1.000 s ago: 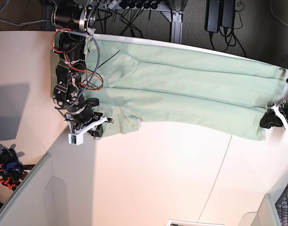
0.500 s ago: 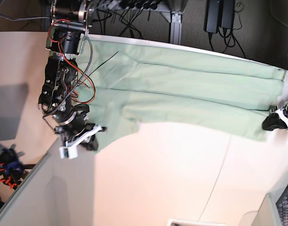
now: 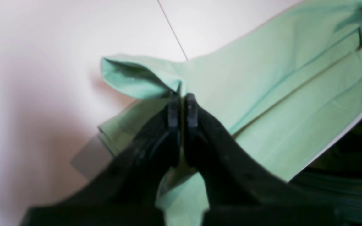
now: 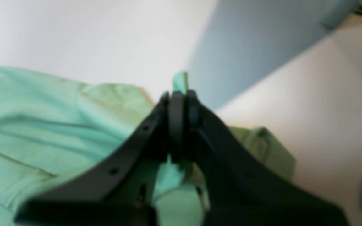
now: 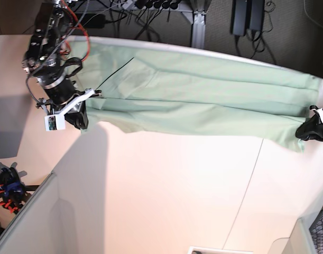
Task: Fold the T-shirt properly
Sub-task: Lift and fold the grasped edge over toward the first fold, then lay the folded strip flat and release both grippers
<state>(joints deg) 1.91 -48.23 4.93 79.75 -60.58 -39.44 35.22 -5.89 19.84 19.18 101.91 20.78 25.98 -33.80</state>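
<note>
I see the shirt [image 5: 198, 100] stretched in a long band across the far part of the table [image 5: 166, 196], its far edge lying along the table's back rim; folds run lengthwise through the cloth. The right gripper [image 5: 79, 119], at the left of the base view, has its jaws pressed together on the shirt's near-left corner; in its wrist view a small tip of cloth [image 4: 180, 82] pokes up past the closed jaws, and more of the shirt [image 4: 42, 119] lies bunched to the left and under them. The left gripper [image 5: 308, 129], at the far right of the base view, is clamped on the shirt's near-right corner; its wrist view shows the gripper [image 3: 181, 103] with only a thin slit between the jaws, a fold of cloth [image 3: 137, 77] curling up and left from the pinch, and the rest of the shirt [image 3: 278, 94] running away to the upper right. I note a seam [image 5: 251, 174] in the tabletop passing below the shirt's right part; cables [image 5: 150, 13] sit beyond the far rim.
</note>
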